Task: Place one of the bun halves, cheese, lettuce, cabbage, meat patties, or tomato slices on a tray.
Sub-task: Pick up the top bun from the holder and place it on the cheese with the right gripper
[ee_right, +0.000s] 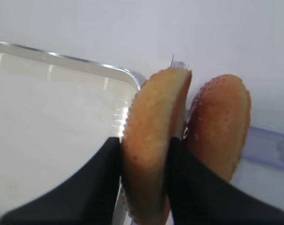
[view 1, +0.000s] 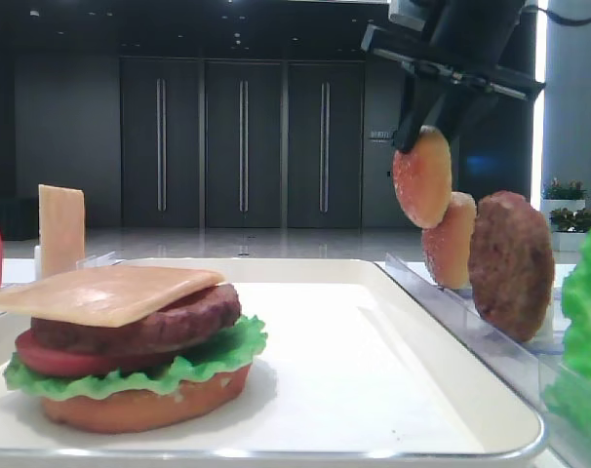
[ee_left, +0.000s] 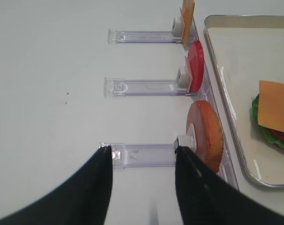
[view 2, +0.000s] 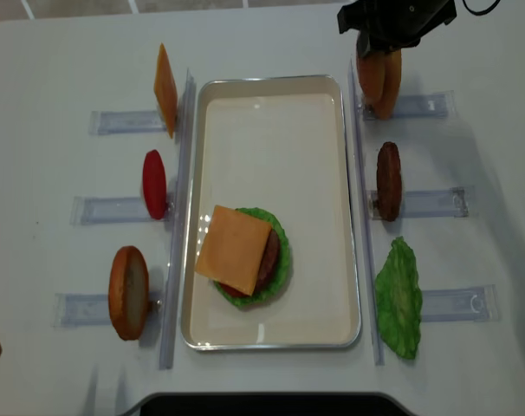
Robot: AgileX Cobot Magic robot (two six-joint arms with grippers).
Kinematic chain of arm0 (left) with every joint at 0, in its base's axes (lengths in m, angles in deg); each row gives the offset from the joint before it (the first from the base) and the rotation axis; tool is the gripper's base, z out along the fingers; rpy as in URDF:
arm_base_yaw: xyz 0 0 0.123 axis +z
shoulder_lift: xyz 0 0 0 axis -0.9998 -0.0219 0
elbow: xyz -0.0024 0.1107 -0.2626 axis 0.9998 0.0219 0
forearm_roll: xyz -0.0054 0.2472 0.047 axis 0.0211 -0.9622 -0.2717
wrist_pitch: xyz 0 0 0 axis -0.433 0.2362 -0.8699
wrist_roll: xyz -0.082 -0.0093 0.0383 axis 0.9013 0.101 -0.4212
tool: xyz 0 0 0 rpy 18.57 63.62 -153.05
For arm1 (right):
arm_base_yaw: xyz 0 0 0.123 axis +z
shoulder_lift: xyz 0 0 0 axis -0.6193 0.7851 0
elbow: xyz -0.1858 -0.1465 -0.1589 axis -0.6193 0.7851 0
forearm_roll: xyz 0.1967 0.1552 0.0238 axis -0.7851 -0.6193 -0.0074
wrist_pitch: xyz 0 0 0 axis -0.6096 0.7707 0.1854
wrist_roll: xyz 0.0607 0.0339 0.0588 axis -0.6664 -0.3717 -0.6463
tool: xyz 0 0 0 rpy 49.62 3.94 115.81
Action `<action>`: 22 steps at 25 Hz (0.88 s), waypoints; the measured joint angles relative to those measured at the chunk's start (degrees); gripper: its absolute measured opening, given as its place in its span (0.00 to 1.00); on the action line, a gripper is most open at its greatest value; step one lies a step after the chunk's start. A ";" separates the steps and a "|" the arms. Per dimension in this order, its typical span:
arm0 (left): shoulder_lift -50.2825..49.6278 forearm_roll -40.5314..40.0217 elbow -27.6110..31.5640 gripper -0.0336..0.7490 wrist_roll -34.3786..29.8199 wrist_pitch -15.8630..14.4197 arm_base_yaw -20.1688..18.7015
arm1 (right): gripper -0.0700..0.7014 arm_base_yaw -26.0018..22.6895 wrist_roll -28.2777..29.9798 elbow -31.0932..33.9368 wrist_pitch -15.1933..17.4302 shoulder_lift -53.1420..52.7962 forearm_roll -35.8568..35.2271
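Note:
My right gripper (ee_right: 146,141) is shut on a domed, speckled golden-brown bun half (ee_right: 153,122), held upright on edge. Seen from the front, this bun half (view 1: 422,177) hangs from the gripper (view 1: 419,135) just above a second domed bun (view 1: 450,240) that stands in its clear rack. The cream-white tray (view 2: 342,173) lies in the middle and carries a stack of bottom bun, lettuce (view 1: 217,353), tomato, meat patty (view 1: 139,327) and cheese (view 2: 234,250). My left gripper (ee_left: 142,150) is open off to the left of the clear racks, with nothing between its fingers.
Clear slotted racks flank the tray. On the left they hold a cheese slice (view 2: 165,89), a tomato slice (view 2: 154,184) and a flat orange bun (view 2: 129,291). On the right stand a spare patty (view 2: 388,180) and a lettuce leaf (view 2: 399,297).

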 joint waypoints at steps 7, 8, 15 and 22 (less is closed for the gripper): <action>0.00 0.00 0.00 0.47 0.00 0.00 0.00 | 0.37 0.84 -0.48 -0.37 3.05 -6.79 0.10; 0.00 0.00 0.00 0.47 0.00 0.00 0.00 | 0.37 0.84 -0.66 -0.37 4.12 -7.54 0.10; 0.00 0.00 0.00 0.47 0.00 0.00 0.00 | 0.37 0.84 -2.85 -0.37 13.48 -11.09 0.74; 0.00 0.00 0.00 0.47 0.00 0.00 0.00 | 0.37 0.84 -7.42 -0.37 19.91 -15.98 1.50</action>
